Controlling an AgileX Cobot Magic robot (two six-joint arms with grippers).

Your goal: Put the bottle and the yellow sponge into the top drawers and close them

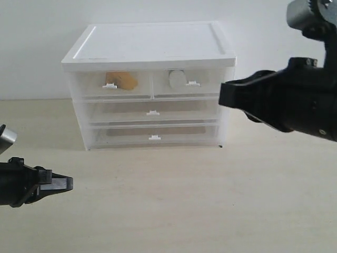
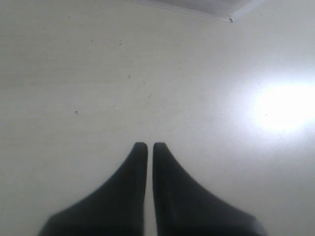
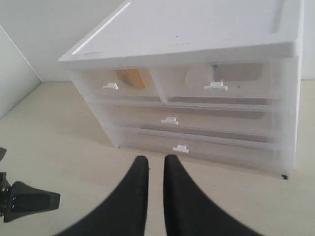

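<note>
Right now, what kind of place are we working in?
Probably a lab test bench: bare pale tabletop, blank white wall, and only a small white drawer cabinet, holding the yellow sponge and bottle.

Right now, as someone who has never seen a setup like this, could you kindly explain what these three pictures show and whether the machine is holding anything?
This is a robot with two arms, each ending in black jaws. One picture is from a camera off the arms; the other two are from cameras on each wrist.

A white cabinet stands on a pale table. All its drawers look closed. Through the translucent fronts of the top drawers you can see the yellow sponge on one side and the bottle on the other.

The left gripper hovers shut over bare table, holding nothing. The right gripper faces the cabinet, nearly closed with a narrow gap and nothing between the jaws.
</note>
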